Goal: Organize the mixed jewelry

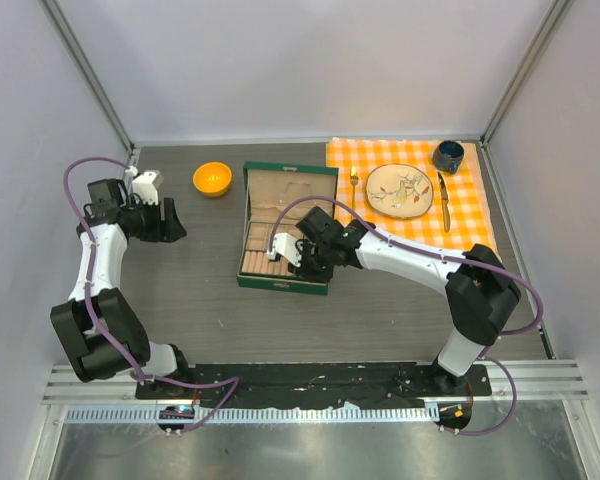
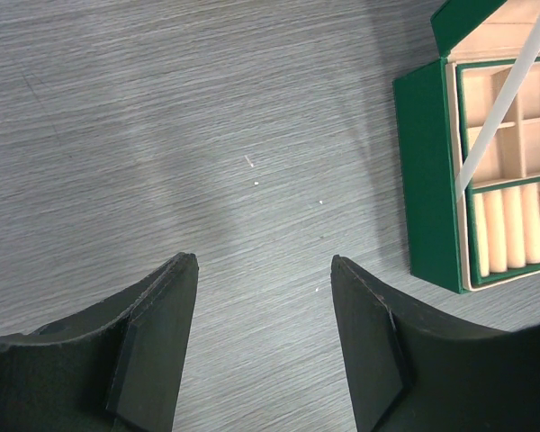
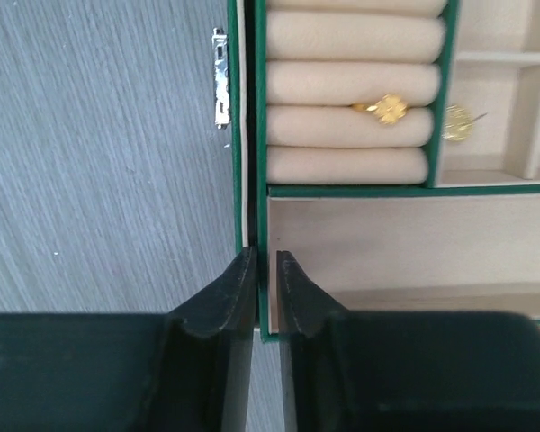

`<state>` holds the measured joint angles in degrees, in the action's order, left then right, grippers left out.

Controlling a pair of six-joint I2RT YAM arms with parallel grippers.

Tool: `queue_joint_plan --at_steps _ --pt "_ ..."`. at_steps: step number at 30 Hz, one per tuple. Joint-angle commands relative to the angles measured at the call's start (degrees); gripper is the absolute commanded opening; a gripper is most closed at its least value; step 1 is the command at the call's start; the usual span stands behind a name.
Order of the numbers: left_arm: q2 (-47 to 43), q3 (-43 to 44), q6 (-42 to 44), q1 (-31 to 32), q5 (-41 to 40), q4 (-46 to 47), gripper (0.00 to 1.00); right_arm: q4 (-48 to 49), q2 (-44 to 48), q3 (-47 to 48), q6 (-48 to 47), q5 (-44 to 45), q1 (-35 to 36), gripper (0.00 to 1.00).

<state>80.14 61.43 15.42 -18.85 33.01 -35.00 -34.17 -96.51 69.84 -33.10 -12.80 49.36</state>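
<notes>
The white left arm (image 1: 88,265) and right arm (image 1: 410,258), black at the joints, trail purple cables (image 1: 92,160) from a black plate (image 1: 310,385) at 6 o'clock; the left hand (image 2: 263,270) and right hand (image 3: 265,261) end in black wedge fingers (image 2: 153,342).

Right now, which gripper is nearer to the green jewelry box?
The right. The right gripper is at the front wall of the green jewelry box, beside its ring rolls. The left gripper hangs over the table, well off to the box's left.
</notes>
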Motion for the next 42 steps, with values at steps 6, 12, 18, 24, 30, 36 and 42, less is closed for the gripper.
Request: queue_joint_plan --at_steps 6,12,18,24,30,36,42 --pt "-0.1 -0.3 0.9 0.2 0.6 0.3 0.65 5.0 0.5 -0.5 0.6 0.4 -0.2 0.35" --pt "-0.2 -0.8 0.9 0.6 1.1 0.2 0.66 4.7 3.3 0.1 1.8 1.1 -0.3 0.37" --pt "0.5 -0.4 0.0 3.2 2.1 0.9 0.66 4.0 8.8 1.3 4.7 4.2 -0.3 0.41" --pt "1.9 0.7 -3.4 7.3 3.9 4.1 0.71 4.2 13.4 0.8 7.0 8.7 -2.2 0.55" --pt "3.6 1.9 -5.4 10.2 5.0 5.7 0.75 5.1 17.6 0.6 9.0 10.0 -8.0 0.75" --pt "3.0 0.6 -5.0 10.9 4.8 6.0 0.86 6.0 16.4 3.0 10.9 7.6 -15.9 0.87" --pt "1.9 0.4 -3.8 11.1 4.6 4.9 0.93 8.0 10.0 9.0 13.1 2.4 -22.5 0.90"
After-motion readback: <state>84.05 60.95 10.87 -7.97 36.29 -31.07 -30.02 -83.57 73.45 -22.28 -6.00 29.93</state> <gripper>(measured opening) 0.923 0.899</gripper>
